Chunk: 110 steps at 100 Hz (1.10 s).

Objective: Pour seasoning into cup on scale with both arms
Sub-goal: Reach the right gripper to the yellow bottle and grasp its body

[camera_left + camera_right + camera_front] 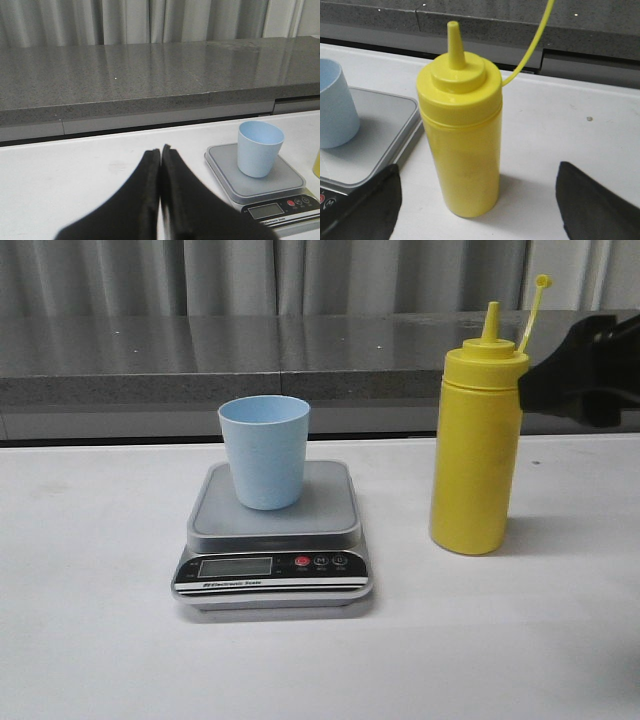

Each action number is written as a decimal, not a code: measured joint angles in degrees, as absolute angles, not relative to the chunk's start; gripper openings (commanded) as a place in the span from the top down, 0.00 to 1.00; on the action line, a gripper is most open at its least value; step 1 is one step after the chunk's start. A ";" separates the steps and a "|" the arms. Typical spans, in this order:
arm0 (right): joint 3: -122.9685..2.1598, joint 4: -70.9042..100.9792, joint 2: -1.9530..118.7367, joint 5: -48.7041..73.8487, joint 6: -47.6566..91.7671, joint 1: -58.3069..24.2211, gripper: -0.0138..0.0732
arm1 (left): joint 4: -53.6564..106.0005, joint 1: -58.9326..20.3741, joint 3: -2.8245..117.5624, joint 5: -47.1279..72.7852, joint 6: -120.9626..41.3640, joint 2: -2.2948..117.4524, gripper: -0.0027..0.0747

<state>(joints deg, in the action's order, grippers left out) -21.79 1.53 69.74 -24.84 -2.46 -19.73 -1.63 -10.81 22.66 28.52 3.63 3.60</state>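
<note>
The light blue cup (264, 452) stands upright on the silver-grey scale (330, 512), mid-table. The tall yellow seasoning bottle (478, 450) stands upright on the table just right of the scale, its nozzle uncapped and the cap strap sticking up. My right gripper (585, 370) hovers at the right edge by the bottle's top. In the right wrist view it (477, 165) is wide open, with the bottle (460, 135) centred ahead of its fingers and not touched. My left gripper (160, 149) is shut and empty, left of the scale (225, 167) and cup (259, 148); it is out of the front view.
A grey stone ledge (200, 350) runs along the back of the white table (100, 640), with curtains behind it. The scale's black front panel (272, 566) faces the robot.
</note>
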 measured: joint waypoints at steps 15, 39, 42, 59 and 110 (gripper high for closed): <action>-21.79 1.53 77.11 -32.36 -2.59 -20.69 0.12 | -1.63 -10.81 22.66 28.52 3.63 3.60 0.99; -22.40 1.03 88.60 -48.96 -7.33 -20.69 0.12 | -1.63 -10.81 22.66 28.52 3.63 3.60 0.99; -22.40 0.91 89.74 -50.33 -7.82 -20.69 0.12 | -1.63 -10.81 22.66 28.52 3.63 3.60 0.99; -24.05 0.00 95.47 -54.99 -8.79 -20.69 0.12 | -1.63 -10.81 22.66 28.52 3.63 3.60 0.99; -32.78 -1.44 104.16 -55.63 -8.92 -20.69 0.13 | -1.63 -10.81 22.66 28.52 3.63 3.60 0.99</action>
<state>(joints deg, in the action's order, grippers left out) -32.78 -1.44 104.16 -55.63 -8.92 -20.69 -1.63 -10.81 22.66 28.52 3.63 3.60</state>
